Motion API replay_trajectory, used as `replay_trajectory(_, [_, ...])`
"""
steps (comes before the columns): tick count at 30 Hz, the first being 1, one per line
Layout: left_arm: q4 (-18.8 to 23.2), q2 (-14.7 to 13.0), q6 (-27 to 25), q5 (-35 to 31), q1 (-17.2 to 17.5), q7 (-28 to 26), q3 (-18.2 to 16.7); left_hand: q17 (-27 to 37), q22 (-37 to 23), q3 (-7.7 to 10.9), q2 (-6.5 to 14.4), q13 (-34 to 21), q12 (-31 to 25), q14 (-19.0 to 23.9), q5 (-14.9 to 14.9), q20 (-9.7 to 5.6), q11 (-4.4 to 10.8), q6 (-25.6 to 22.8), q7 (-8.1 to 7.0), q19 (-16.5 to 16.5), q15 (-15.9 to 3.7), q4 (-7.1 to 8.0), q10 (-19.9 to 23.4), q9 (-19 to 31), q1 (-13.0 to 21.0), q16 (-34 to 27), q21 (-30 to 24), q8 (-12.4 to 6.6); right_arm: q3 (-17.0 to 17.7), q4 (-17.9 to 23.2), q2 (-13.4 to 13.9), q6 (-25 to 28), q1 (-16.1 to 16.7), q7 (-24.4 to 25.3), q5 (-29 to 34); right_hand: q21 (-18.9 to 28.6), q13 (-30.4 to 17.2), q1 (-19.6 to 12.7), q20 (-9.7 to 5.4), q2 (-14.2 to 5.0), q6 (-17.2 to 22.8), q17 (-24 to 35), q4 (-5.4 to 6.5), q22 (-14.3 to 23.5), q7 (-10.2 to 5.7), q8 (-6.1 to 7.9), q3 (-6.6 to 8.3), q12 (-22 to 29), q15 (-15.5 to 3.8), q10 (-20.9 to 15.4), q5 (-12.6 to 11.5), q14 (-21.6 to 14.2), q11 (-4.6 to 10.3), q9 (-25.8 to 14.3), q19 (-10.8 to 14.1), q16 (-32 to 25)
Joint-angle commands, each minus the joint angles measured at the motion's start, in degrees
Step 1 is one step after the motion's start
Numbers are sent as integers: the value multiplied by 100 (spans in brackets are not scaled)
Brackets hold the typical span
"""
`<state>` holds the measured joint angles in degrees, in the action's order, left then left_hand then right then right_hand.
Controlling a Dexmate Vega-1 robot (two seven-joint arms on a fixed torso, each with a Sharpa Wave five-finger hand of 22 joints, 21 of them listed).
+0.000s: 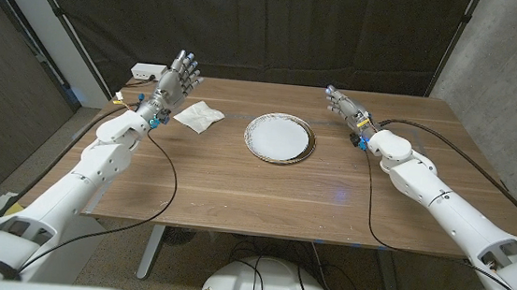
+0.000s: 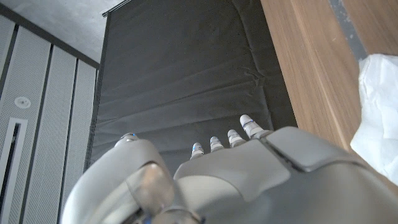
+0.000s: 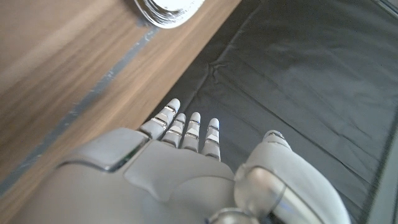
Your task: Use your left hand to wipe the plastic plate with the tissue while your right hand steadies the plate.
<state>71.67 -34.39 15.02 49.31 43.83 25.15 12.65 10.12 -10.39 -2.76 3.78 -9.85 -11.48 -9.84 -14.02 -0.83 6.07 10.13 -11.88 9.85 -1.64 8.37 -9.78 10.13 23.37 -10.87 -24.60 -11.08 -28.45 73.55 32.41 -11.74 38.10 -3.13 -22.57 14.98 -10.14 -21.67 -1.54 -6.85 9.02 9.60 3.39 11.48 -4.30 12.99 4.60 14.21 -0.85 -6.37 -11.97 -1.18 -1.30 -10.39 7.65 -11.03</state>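
Observation:
A round white plastic plate [image 1: 280, 137] with a dark rim sits at the middle of the wooden table; its edge [image 3: 166, 10] shows in the right wrist view. A crumpled white tissue [image 1: 198, 115] lies left of the plate, and also appears as a white fold [image 2: 377, 106] in the left wrist view. My left hand [image 1: 175, 80] is raised above the table's far left, fingers apart and reaching up, holding nothing, just left of the tissue. My right hand [image 1: 344, 104] is open too, hovering right of the plate and apart from it.
A small white box [image 1: 147, 72] with a cable sits at the table's back left corner. Black cables run along both arms across the table [image 1: 264, 192]. A dark curtain [image 2: 186, 74] hangs behind the table, a concrete wall at the right.

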Motion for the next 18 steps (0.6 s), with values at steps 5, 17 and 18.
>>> replay_trajectory(5, [-735, 186, 139, 622, -413, 653, 175, -7, -11, 11, 37, -17, -44, -429, -79, -16, 41, 457, -61, 286, -245, -69, -403, 8, 74, -21, -19, -38, 299, -226, -342, -1843, 266, 203, -168, 18, 1, 18, 31, 19, 79, -2, -48, -1, 16, 2, 14, -8, -1, -70, 19, -65, -20, 0, 1, 29])
replay_trajectory(17, [-1977, 529, 286, 306, -1079, 1099, 491, -12, -11, 24, 68, -18, -28, -422, -108, -45, 29, 415, -67, 270, -265, -116, -386, 6, 140, 0, 6, -27, 345, 558, -304, -1180, 693, 1056, 73, -14, 1, 16, 39, 28, 61, 0, -82, 0, 34, -56, 13, -81, 0, 20, 35, -22, 16, 0, -51, 73])
replay_trajectory(18, [-2051, 566, 281, 295, -1122, 1109, 502, -12, -11, 25, 72, -18, -26, -425, -110, -46, 23, 422, -67, 271, -265, -119, -388, 6, 144, 3, 9, -22, 342, 524, -321, -1238, 695, 1067, 91, -18, 0, 17, 40, 28, 44, 0, -84, 0, 34, -68, 13, -86, 3, 26, 37, -19, 11, 0, -57, 75])
